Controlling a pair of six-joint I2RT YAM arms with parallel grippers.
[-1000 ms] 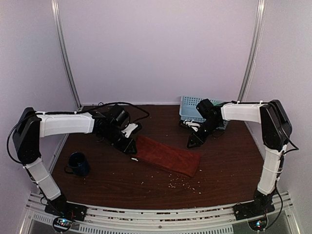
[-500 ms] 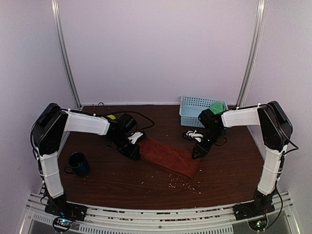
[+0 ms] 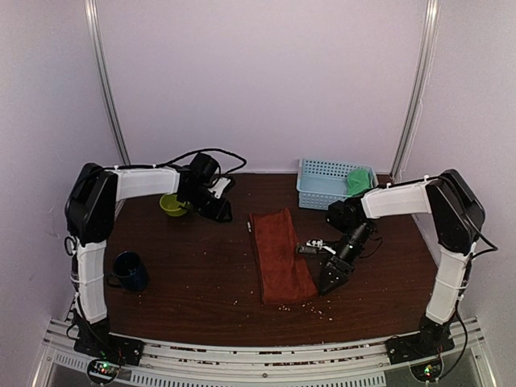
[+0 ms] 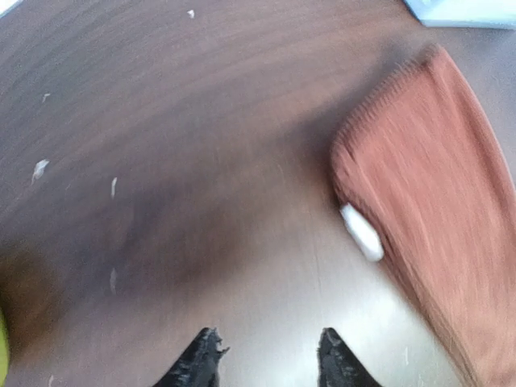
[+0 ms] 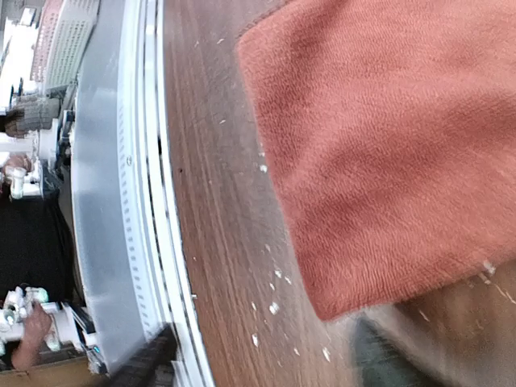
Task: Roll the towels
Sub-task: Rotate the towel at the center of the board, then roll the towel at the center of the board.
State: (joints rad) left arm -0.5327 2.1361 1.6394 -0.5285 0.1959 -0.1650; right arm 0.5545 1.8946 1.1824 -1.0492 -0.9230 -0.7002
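Light-blue basket point(image 3: 322, 184) back right of brown table point(image 3: 201, 282); dark blue mug point(image 3: 129, 270) front left; yellow-green bowl point(image 3: 172, 204) behind; scattered crumbs point(image 3: 286, 305).

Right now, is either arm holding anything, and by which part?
Nothing held. Left gripper: jaws apart over the table. Right gripper: jaws apart by a corner of the rust towel, not gripping it.

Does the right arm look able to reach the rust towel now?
Probably yes: its end effector sits open close beside the towel's near right edge, with only bare table between them.
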